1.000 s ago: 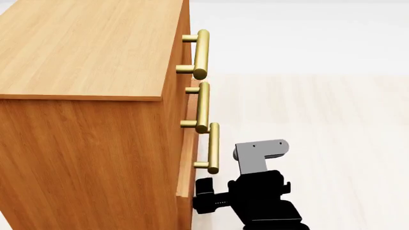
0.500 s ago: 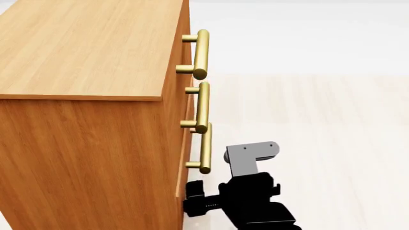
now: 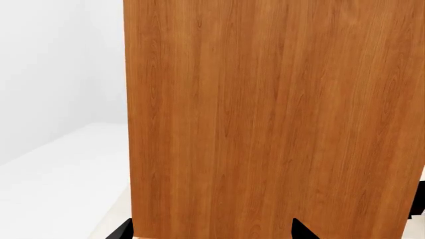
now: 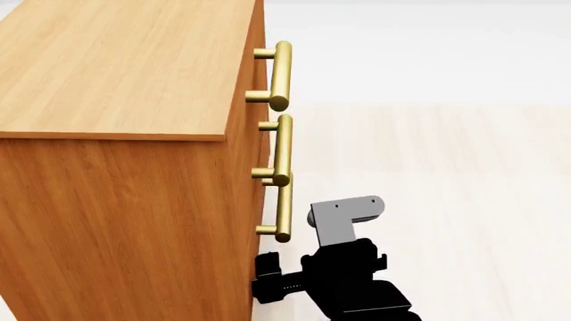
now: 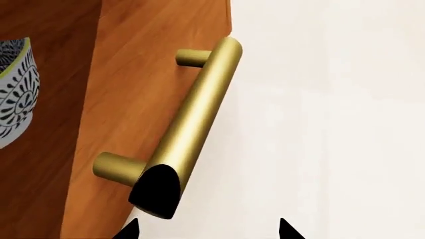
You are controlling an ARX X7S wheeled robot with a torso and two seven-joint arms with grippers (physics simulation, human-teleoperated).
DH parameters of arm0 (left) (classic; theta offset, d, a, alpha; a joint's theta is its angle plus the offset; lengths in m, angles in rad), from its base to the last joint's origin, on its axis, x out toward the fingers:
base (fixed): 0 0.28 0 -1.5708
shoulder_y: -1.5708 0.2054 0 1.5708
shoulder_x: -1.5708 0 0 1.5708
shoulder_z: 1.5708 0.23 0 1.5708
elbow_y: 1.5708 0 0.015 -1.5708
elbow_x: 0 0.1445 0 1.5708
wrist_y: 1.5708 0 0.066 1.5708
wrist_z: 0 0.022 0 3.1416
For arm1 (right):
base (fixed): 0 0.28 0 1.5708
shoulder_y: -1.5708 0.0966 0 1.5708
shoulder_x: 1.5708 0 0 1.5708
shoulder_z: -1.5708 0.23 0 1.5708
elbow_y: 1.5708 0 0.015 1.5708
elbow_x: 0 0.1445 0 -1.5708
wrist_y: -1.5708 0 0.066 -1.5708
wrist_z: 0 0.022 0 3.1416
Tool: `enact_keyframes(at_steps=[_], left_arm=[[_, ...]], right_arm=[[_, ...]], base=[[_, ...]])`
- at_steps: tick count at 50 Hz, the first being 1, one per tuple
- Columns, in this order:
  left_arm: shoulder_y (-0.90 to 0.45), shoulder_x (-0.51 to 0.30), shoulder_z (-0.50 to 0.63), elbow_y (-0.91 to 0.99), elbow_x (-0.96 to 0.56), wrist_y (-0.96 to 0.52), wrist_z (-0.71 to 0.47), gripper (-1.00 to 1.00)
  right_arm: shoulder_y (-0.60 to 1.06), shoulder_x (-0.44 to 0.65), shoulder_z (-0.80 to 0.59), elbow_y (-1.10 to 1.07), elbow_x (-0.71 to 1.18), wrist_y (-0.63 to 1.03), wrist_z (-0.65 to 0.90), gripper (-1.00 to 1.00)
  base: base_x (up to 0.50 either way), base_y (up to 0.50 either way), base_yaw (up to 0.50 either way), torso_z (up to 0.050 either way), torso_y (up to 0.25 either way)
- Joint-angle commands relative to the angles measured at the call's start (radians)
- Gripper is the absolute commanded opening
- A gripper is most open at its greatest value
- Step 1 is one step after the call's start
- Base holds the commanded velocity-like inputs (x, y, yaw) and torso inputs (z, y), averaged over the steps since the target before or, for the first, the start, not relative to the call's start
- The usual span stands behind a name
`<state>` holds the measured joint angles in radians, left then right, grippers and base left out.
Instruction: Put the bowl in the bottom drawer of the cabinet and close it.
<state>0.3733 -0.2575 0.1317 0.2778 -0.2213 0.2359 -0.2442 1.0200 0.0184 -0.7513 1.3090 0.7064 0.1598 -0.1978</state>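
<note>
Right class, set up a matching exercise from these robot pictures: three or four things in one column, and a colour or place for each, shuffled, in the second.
Column one:
1. bowl
2. bottom drawer's handle
3. cabinet
4. right gripper

Column two:
A. brass bar
B. orange-brown wood grain
C. black, low beside the cabinet's front
D. white with a dark pattern, inside the bottom drawer

Pairs: 1-D, 2-A, 3-B, 4-C

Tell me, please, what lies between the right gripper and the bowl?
In the right wrist view, the bottom drawer's front panel and its brass handle stand between the right gripper and the bowl, which sits behind that panel.
</note>
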Motion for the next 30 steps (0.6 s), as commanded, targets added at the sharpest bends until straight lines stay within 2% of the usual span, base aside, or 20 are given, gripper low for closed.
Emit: enact_keyframes(at_steps=[1,18,30], left_arm=[[0.002,-0.003,0.001,0.001,-0.009,0.013,-0.001,1.00],[0.007,-0.010,0.009,0.010,-0.007,0.005,-0.011,1.00],[0.005,-0.013,0.017,0.006,0.008,0.002,-0.022,1.00]], right_arm=[[0.009,-0.018,-0.005,0.000,0.025,0.039,-0.006,1.00],[-0.013,-0.008,0.388,-0.001,-0.363,0.060,-0.026,1.00],[-0.025,0.021,0.487,-0.012,-0.447,0.042,-0.022,1.00]], base=[[0.00,0.00,0.00,0.000,0.000],[0.00,0.00,0.00,0.000,0.000],[0.00,0.00,0.00,0.000,0.000]])
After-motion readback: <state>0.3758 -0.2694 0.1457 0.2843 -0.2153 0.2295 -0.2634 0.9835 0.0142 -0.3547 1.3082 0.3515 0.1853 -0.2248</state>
